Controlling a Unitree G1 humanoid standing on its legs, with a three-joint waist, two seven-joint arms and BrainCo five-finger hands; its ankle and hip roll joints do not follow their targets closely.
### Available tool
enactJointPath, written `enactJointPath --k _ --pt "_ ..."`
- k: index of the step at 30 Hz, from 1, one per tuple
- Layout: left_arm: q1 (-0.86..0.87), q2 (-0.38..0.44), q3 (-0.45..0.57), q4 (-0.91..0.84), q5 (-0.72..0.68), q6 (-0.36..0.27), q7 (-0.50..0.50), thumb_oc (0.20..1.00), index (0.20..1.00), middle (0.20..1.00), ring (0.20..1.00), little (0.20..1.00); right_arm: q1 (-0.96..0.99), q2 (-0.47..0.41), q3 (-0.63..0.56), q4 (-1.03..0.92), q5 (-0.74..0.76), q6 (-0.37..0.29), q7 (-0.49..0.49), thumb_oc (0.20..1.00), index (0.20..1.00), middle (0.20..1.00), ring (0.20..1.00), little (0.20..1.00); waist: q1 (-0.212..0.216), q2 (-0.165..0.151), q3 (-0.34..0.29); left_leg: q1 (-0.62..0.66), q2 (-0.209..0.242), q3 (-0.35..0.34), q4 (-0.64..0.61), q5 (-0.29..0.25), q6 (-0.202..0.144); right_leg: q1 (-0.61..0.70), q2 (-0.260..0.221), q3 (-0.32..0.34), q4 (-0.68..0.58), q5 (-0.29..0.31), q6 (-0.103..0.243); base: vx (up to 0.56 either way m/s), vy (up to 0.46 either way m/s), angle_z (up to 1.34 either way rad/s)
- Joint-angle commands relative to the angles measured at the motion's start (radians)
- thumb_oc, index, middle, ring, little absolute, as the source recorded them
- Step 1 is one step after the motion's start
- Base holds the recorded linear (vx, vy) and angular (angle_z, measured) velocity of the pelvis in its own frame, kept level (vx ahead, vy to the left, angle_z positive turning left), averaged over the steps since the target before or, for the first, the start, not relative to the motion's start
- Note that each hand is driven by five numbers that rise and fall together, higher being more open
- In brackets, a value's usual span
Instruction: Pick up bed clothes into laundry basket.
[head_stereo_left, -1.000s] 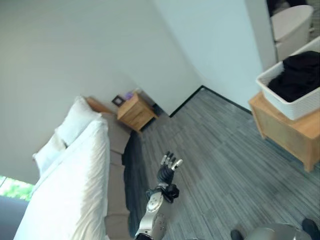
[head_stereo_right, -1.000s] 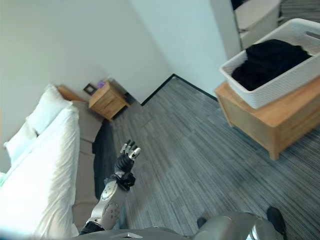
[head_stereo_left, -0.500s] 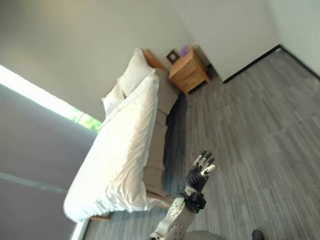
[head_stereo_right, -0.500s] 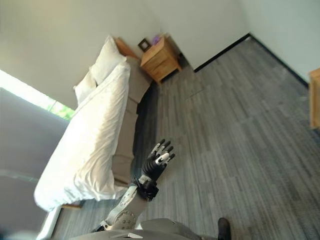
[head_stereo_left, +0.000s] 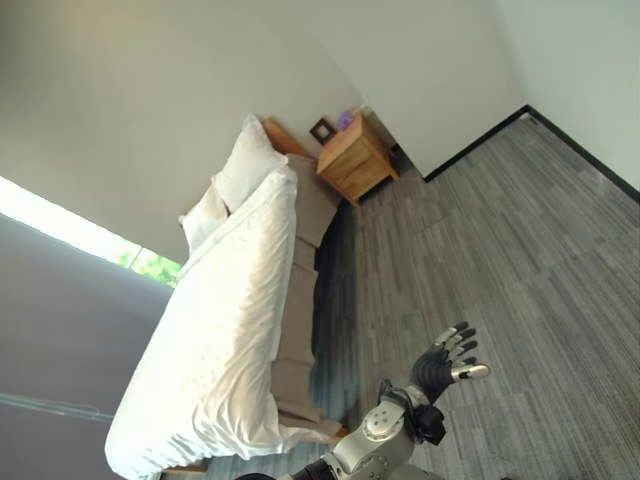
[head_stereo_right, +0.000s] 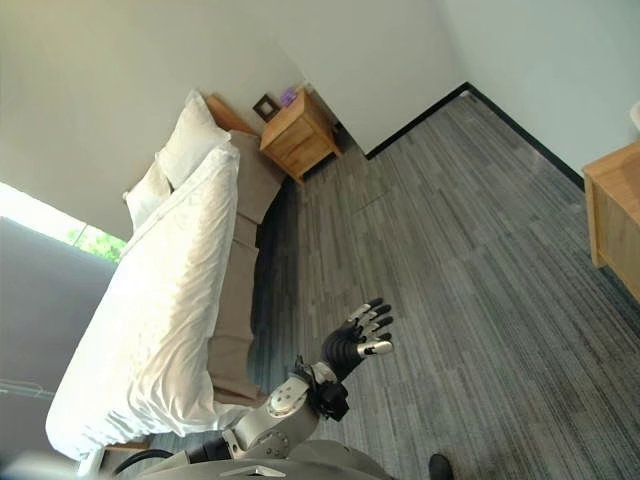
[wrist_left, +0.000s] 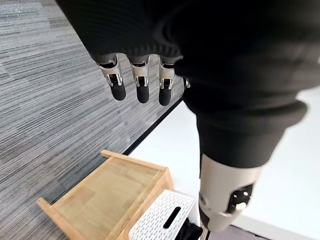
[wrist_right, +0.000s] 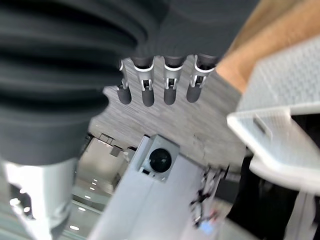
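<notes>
Bed (head_stereo_left: 210, 350) with white bedding (head_stereo_left: 235, 300) lies at the left of the scene, two pillows (head_stereo_left: 232, 180) at its far end and a wooden nightstand (head_stereo_left: 356, 158) beyond them against the wall. No dark clothes can be made out on the white cover from here, though a dark strip runs along the floor beside the bed frame and what it is cannot be told. The left hand (head_stereo_left: 445, 362) is raised over the grey floor (head_stereo_left: 520, 260), near the robot and apart from the bed, its fingers (wrist_left: 137, 82) straight and spread and holding nothing. The right hand (wrist_right: 160, 80) shows in its own wrist view, fingers likewise straight and empty, with the white basket (wrist_right: 280, 130) just beside them, something dark showing below its rim. The left wrist view catches a corner of the same basket on a wooden desk (wrist_left: 107, 195), again with a bit of black cloth at its edge, so some clothing appears to be in the basket already. Judged from this, part of the task looks done: the robot seems to be facing the bed empty-handed, and what is left would be to find any garment remaining on or beside the bed, take it up and carry it to the basket.
</notes>
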Motion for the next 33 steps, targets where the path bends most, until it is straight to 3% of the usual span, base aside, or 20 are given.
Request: enactJointPath --k 1,8,12,19,25,33 --pt "0.267 -0.618 -0.014 -0.02 0.05 -0.057 0.002 1.0 1.0 1.0 1.0 1.0 0.249 -0.117 0.193 0.041 -0.061 -0.054 0.061 1.0 1.0 1.0 1.0 1.0 0.138 0.175 -0.176 0.049 0.053 -0.072 -0.089 0.009 -0.026 0.165 0.143 -0.119 -0.164 -0.06 -0.093 0.0 0.0 0.0" --pt "0.283 -0.618 0.104 -0.003 0.091 -0.057 0.006 1.0 1.0 1.0 1.0 1.0 0.341 -0.117 0.193 -0.072 -0.058 -0.096 0.063 1.0 1.0 1.0 1.0 1.0 0.024 0.175 -0.169 0.071 0.031 -0.071 -0.089 0.016 -0.025 0.182 0.125 -0.095 -0.165 -0.074 -0.093 0.01 -0.007 0.01" --pt "0.288 -0.618 0.146 0.007 0.092 -0.056 0.004 1.0 1.0 1.0 1.0 1.0 0.345 -0.117 0.193 -0.068 -0.073 -0.103 0.06 1.0 1.0 1.0 1.0 1.0 -0.01 0.175 -0.151 0.075 0.024 -0.069 -0.089 0.022 -0.022 0.184 0.118 -0.086 -0.161 -0.076 -0.091 0.0 0.0 0.0" --pt "0.276 -0.618 0.154 0.009 0.097 -0.056 0.004 1.0 1.0 1.0 1.0 1.0 0.353 -0.117 0.193 -0.065 -0.096 -0.077 0.079 1.0 1.0 1.0 1.0 1.0 -0.004 0.175 -0.136 0.086 0.019 -0.079 -0.089 0.016 -0.02 0.197 0.115 -0.084 -0.166 -0.083 -0.091 0.0 0.001 0.0" --pt "0.29 -0.618 0.097 -0.017 0.094 -0.053 -0.002 1.0 1.0 1.0 1.0 1.0 0.405 -0.117 0.193 -0.133 -0.089 -0.032 0.114 1.0 1.0 1.0 1.0 1.0 0.047 0.175 -0.161 0.06 0.02 -0.078 -0.089 0.014 -0.02 0.176 0.115 -0.082 -0.17 -0.081 -0.092 0.02 0.005 -0.01" --pt "0.326 -0.618 0.091 -0.01 0.091 -0.055 0.002 1.0 1.0 1.0 1.0 1.0 0.432 -0.117 0.193 -0.126 -0.103 -0.034 0.114 1.0 1.0 1.0 1.0 1.0 0.041 0.175 -0.184 0.064 0.019 -0.08 -0.089 0.01 -0.019 0.177 0.115 -0.082 -0.169 -0.084 -0.091 0.0 0.001 0.01"
